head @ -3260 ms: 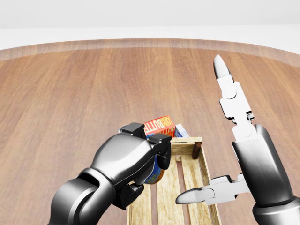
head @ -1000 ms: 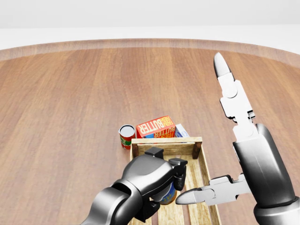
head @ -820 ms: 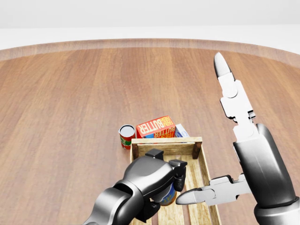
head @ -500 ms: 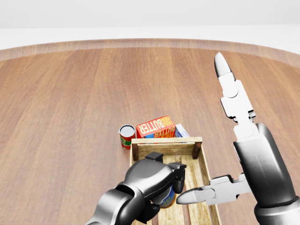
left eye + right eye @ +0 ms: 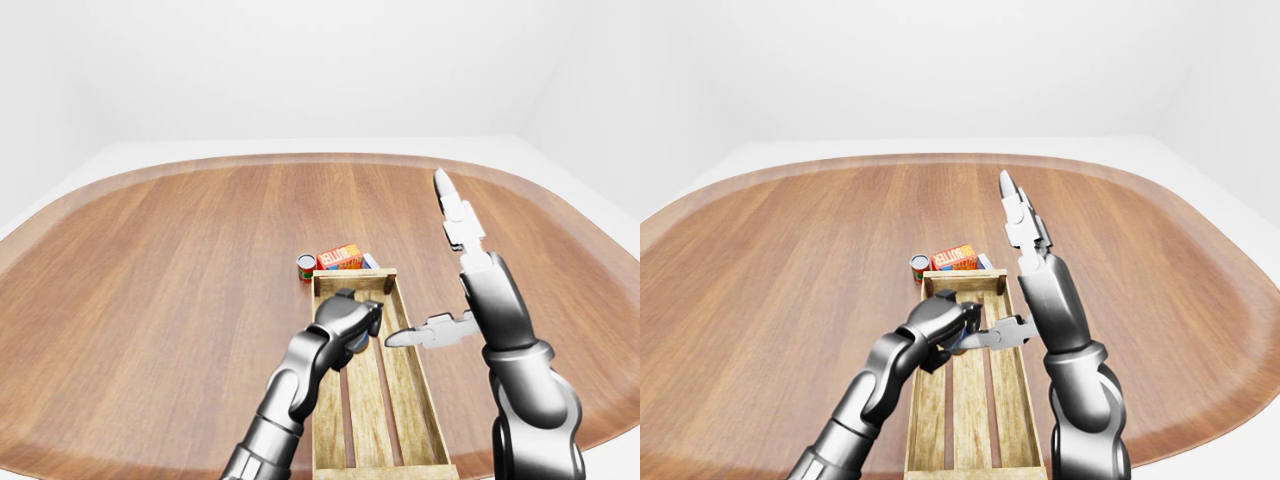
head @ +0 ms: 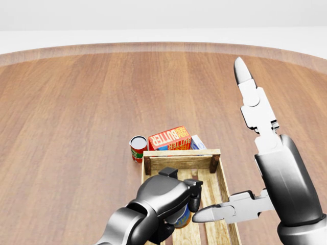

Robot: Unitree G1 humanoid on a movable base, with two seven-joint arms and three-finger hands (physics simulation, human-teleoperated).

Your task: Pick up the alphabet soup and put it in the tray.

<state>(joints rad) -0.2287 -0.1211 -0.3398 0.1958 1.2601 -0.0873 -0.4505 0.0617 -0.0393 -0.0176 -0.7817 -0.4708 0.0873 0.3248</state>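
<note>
The alphabet soup can (image 6: 182,216) shows only as a blue and yellow patch under my left hand (image 6: 180,195). The left hand's fingers are shut round the can and hold it inside the wooden tray (image 6: 179,153), near the tray's upper end in the head view. I cannot tell whether the can touches the slats. My right hand (image 6: 219,144) is open and empty over the tray's right rim. One finger (image 6: 242,74) points up and the thumb (image 6: 212,214) points left toward the can.
A red can (image 6: 138,148), an orange butter box (image 6: 169,138) and a blue-white box (image 6: 198,142) stand on the wooden table just above the tray's top end. The tray's long lower part (image 5: 375,420) runs toward the table's near edge.
My left hand has carried the soup can from above the tray's upper left corner down into the tray. Over the last second it sank slightly. The right hand has not moved.
</note>
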